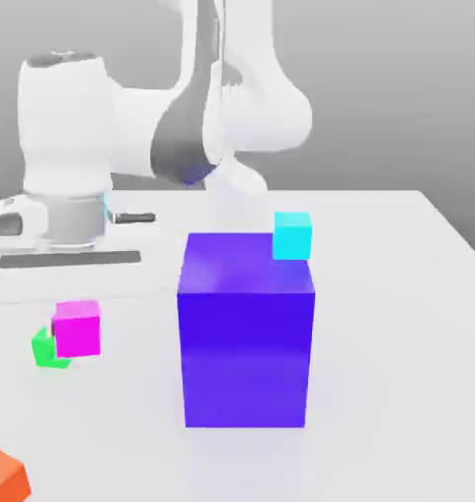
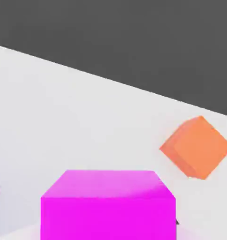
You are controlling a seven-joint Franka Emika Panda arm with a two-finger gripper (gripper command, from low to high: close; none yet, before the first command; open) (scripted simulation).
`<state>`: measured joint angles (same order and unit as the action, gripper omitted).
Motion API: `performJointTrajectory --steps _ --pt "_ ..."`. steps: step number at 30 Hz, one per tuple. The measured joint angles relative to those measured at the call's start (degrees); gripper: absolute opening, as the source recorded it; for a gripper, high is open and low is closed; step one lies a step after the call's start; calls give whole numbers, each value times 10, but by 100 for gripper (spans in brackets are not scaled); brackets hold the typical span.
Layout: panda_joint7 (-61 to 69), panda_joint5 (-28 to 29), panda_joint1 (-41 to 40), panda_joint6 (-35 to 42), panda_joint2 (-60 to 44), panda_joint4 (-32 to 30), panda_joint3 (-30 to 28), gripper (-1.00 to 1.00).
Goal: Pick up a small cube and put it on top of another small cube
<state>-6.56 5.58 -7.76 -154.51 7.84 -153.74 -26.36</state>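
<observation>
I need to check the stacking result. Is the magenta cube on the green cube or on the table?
On neither, apparently. The magenta cube sits raised, overlapping the green cube, which peeks out below it, on the exterior view's left of the blue block.

You have one arm [image 1: 222, 108] — glossy white rounded shells, dark grey joint recess; wrist [image 1: 70, 211] — ribbed silver-grey collar, flat gripper hand.

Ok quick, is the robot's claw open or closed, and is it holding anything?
Gripper: closed. The pink small cube sits close in front of the hand camera, but whether it is gripped cannot be told.
</observation>
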Motion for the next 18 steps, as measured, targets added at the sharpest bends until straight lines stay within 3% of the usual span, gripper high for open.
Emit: performJointTrajectory --steps 7,18 --pt "-9 48 -110 16 10 -62 -82 -100" --pt "85 -85 -74 -33 -65 -58 -95 -100"
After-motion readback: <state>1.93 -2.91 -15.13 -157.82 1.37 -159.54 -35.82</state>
